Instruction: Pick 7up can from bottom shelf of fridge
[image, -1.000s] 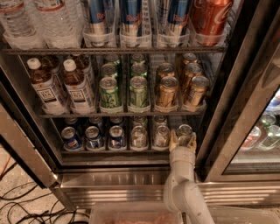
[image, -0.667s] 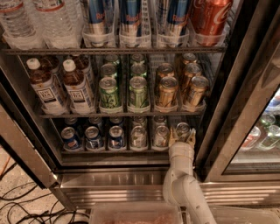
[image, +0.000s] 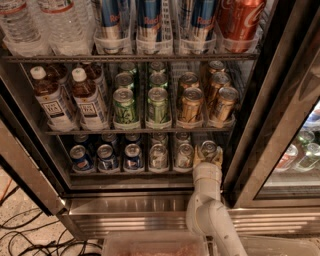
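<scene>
The 7up can (image: 208, 148), with a silver top and dark body, stands at the right end of the bottom shelf (image: 125, 173) of the fridge (image: 130, 206). My gripper (image: 208, 159), on a white arm reaching up from below, is right at this can, in front of it and around its lower part. The can's lower body is hidden behind the gripper.
Blue-and-red cans (image: 106, 157) and pale silvery cans (image: 158, 156) fill the lanes to the left. Green cans (image: 124, 105), gold cans (image: 191, 104) and tea bottles (image: 89, 102) stand on the rack above. The closed glass door (image: 280, 110) is close on the right. Cables (image: 30, 235) lie on the floor at left.
The arm has barely shifted. The gripper stays at the rightmost can on the lowest rack.
</scene>
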